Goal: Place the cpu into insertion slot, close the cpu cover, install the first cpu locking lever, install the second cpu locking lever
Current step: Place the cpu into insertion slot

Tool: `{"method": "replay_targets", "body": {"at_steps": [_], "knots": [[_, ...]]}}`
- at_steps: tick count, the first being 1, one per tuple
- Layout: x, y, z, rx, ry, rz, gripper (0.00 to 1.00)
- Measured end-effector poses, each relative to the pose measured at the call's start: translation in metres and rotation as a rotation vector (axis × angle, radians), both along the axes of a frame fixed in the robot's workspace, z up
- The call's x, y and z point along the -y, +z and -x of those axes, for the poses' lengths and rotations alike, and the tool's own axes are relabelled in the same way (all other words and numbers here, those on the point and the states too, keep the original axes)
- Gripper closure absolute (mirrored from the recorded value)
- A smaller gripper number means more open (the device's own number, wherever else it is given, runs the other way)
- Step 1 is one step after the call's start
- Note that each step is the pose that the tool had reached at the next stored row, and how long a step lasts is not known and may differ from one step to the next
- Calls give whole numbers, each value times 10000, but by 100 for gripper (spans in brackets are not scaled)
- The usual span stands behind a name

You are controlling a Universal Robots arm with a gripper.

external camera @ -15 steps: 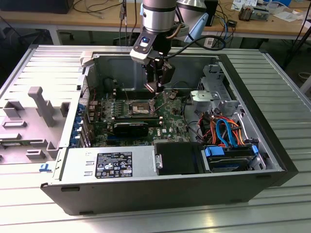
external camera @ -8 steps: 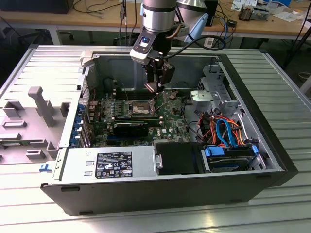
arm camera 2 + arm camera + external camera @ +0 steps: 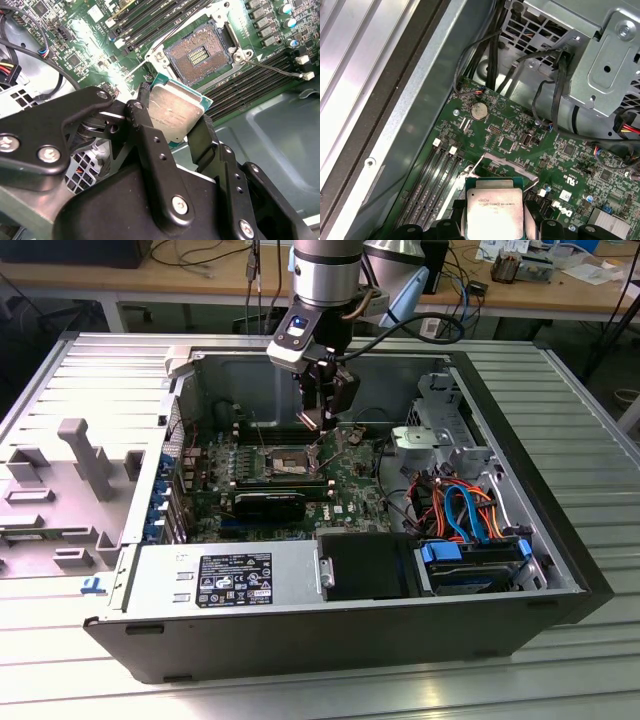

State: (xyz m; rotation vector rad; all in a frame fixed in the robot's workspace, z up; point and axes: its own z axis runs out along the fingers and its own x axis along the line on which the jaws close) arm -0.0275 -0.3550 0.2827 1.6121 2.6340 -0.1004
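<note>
The cpu [image 3: 175,112] is clamped between the fingers of the gripper [image 3: 172,122]; in the exterior view, the uncovered insertion slot [image 3: 290,462] is seen at the gripper's seven o'clock.

Exterior view: high, off the open computer case's [image 3: 300,635] long side, looking down and in, far enough back for the whole case, arm above the green board [image 3: 350,475]. Second wrist view: close behind the gripper [image 3: 172,116], looking past black fingers [image 3: 145,130] at the held chip [image 3: 175,112] and the socket [image 3: 200,52] beyond. First wrist view: close over the same chip [image 3: 494,212], facing across the board toward the case wall. Shared by all three: green board. Shared by both wrist views: chip, memory slots [image 3: 250,82].
</note>
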Motion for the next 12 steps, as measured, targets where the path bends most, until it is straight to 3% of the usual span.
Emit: {"method": "replay_targets", "body": {"at_steps": [12], "knots": [[0, 0, 0, 1, -61, 0, 46]]}}
